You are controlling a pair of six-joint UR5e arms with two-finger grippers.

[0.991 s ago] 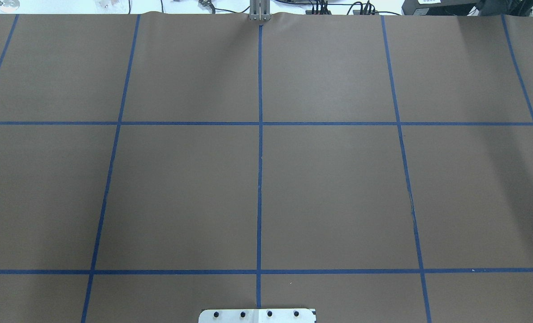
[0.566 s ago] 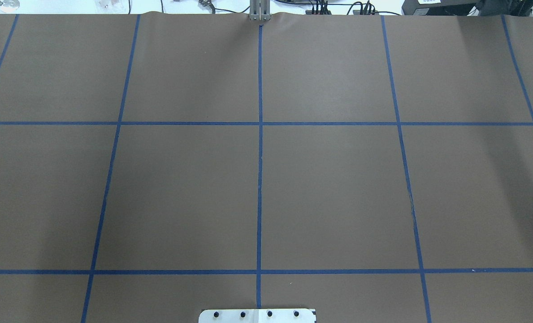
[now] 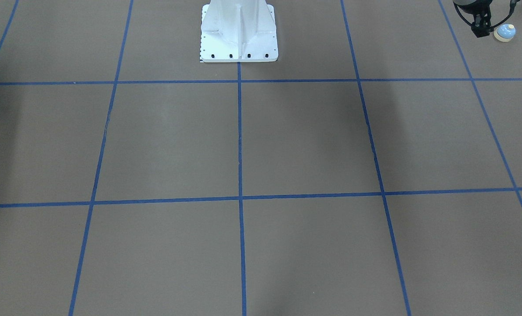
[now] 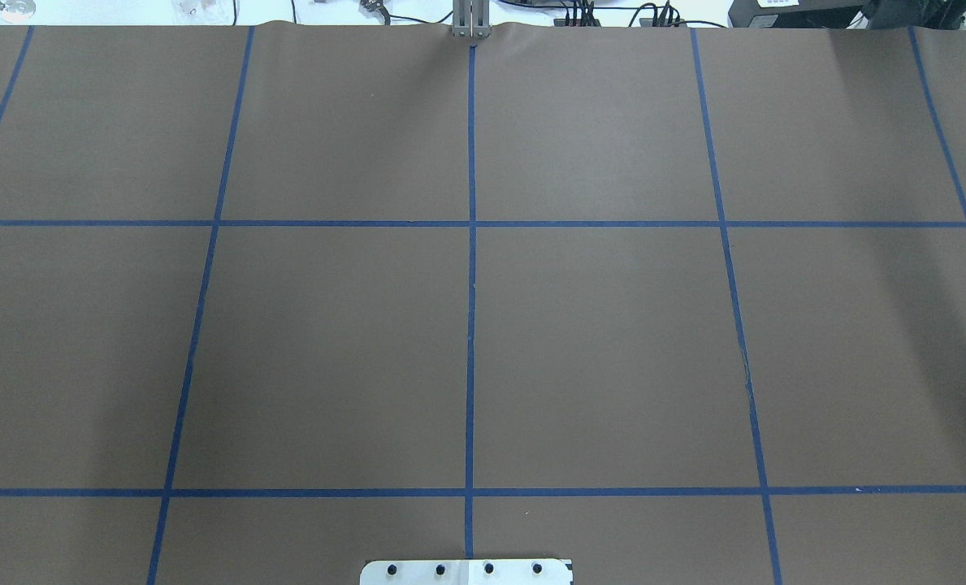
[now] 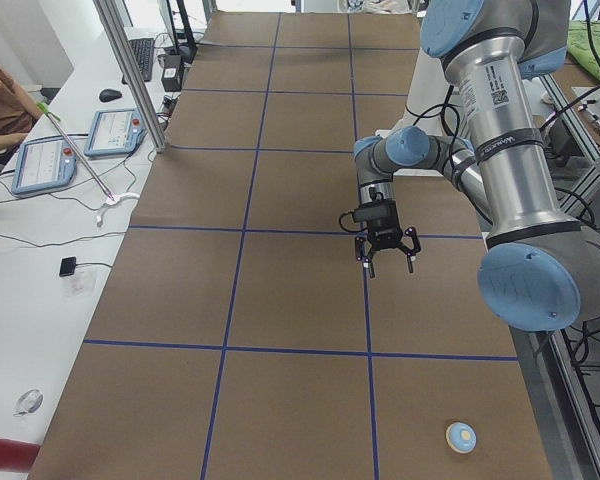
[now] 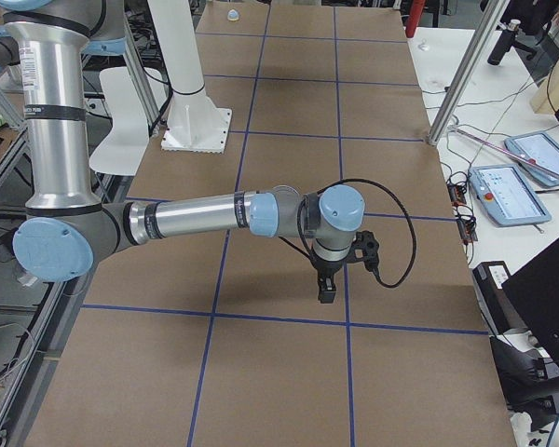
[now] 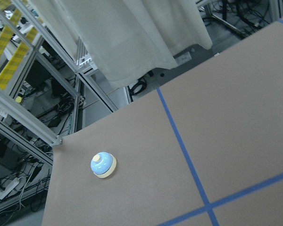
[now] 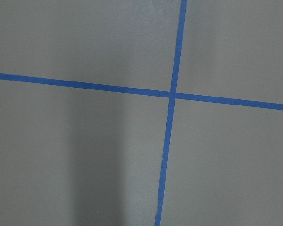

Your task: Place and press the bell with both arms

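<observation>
At the left end of the table [image 3: 313,140], close to the robot's side, we find the bell [image 3: 505,32] resting untouched; we judge nothing placed or pressed yet. The left fingers [image 5: 364,250] hang spread wide above the table, near the bell but apart from it. The right fingers [image 6: 326,291] hover well away; we cannot tell their state.
</observation>
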